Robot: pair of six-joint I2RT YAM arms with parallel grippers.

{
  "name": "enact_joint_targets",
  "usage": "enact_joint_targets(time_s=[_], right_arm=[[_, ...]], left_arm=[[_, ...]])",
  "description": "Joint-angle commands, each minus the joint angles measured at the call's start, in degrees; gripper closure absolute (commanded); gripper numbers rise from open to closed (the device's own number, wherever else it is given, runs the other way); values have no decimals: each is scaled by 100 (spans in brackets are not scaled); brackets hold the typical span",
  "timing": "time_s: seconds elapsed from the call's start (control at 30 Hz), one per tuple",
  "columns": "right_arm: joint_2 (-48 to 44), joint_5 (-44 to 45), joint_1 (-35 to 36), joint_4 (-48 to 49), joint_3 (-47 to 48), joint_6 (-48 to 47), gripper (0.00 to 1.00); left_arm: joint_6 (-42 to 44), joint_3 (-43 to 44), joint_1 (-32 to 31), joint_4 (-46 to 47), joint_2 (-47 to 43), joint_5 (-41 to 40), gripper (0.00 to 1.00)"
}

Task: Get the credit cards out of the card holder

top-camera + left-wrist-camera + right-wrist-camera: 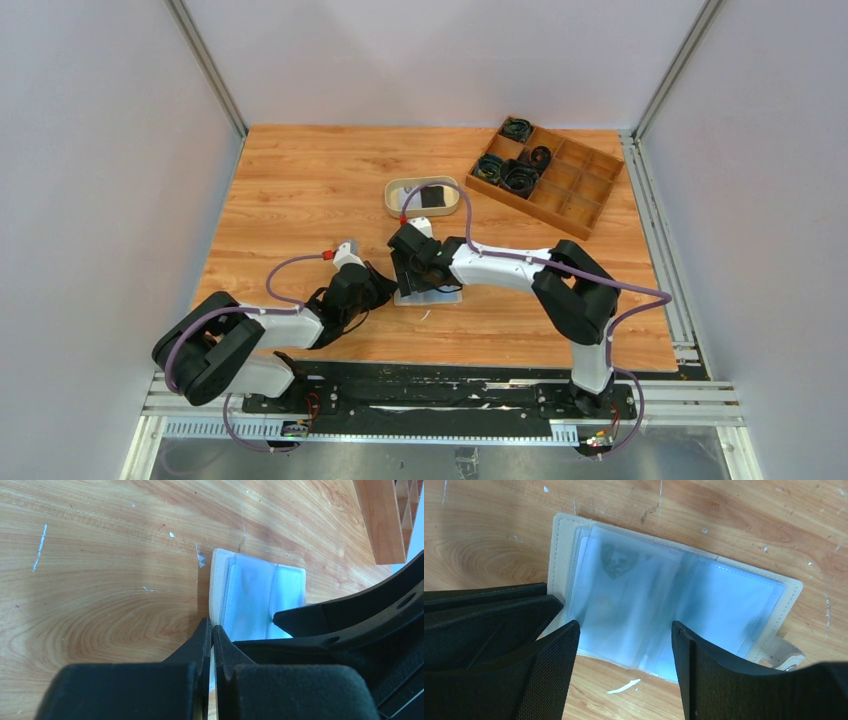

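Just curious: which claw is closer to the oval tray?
Right. The right gripper hangs over the card holder, near the oval tray; the left gripper is farther, at the holder's edge.

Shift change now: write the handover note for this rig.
Left gripper: shut on the edge of the holder, which lies open.
Right gripper: open, over the sleeves.
Done: a black card and, it seems, a white card lie in the tray.
Left: one sleeve seems to hold a card; pull it, check the rest.
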Motion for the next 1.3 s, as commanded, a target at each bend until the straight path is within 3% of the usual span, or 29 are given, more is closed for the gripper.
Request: enact_joint_targets(time_s=[0.0, 0.27, 0.63, 1.27], right_arm=[[-4, 516, 49, 35, 162, 43, 29], [546, 361, -66, -53, 754, -74, 28], [745, 504, -61, -307, 831, -130, 28], [240, 882, -182, -723, -12, -324, 28]], left_arm=[[44, -40, 2, 170, -20, -132, 100], [62, -61, 2, 139, -68, -157, 100], [38, -103, 2, 137, -124, -207, 100], [38, -206, 2, -37, -380, -462, 100]])
